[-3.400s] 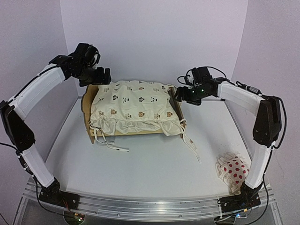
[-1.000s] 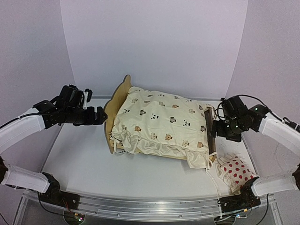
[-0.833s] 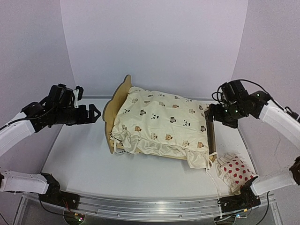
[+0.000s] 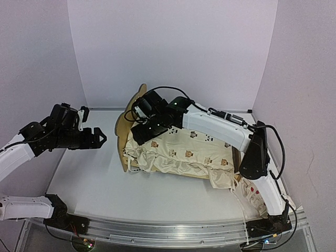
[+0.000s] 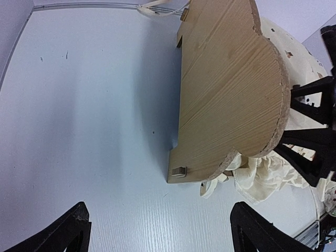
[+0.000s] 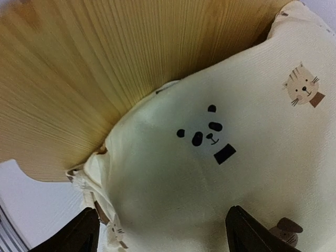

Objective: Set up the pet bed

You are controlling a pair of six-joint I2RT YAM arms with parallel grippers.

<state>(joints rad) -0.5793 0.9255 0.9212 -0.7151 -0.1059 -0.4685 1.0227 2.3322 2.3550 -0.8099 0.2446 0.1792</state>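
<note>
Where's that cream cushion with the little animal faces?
Overhead view: the cream animal-print cushion lies mid-table on the light plywood pet bed, its left end against the scalloped headboard, beneath the right arm.

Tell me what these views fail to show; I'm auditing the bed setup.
Pet bed slats and footboard: top view, under the cushion and behind the right arm.
Dotted pillow: top view, mostly behind right arm.
Right gripper touching cushion or not: top view, its own body hides the fingertips.
</note>
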